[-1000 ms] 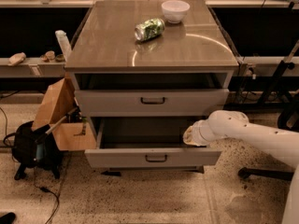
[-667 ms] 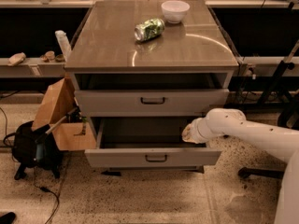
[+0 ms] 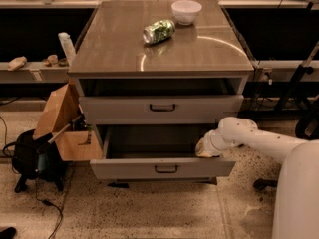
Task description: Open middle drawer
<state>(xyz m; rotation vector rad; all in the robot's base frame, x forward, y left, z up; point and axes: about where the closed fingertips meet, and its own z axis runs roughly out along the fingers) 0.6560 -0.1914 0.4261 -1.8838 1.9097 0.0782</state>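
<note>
Speckled floor is running under a grey cabinet (image 3: 239, 91) with a flat, shiny top; dark shelving is lining the wall behind it.

- Top surface: a green can (image 3: 158, 32) is lying on its side near the back, and a white bowl (image 3: 186, 11) is sitting upright just behind and to the right of it. The two are near each other; whether they are touching cannot be told.
- Upper drawer (image 3: 124, 109): its grey front with a small black bar handle is sitting slightly forward of the frame, and a dark gap is showing above it.
- Middle drawer (image 3: 129, 169): it is standing pulled well out toward the camera, below the upper drawer. Its dark interior is showing, and its black handle is sitting at the centre of the front.
- Gripper (image 3: 205, 148): it is sitting at the right end of the middle drawer, just behind the front panel and at or over the drawer's rim. Whether it is apart, together or clamped on anything cannot be told from this view.
- White arm (image 3: 264, 141): it is reaching in from the lower right, running leftward to the gripper.
- Left of the cabinet: an open cardboard box (image 3: 57, 111) is leaning beside the drawers, and a black bag (image 3: 27, 156) is resting on the floor just beside the box.
</note>
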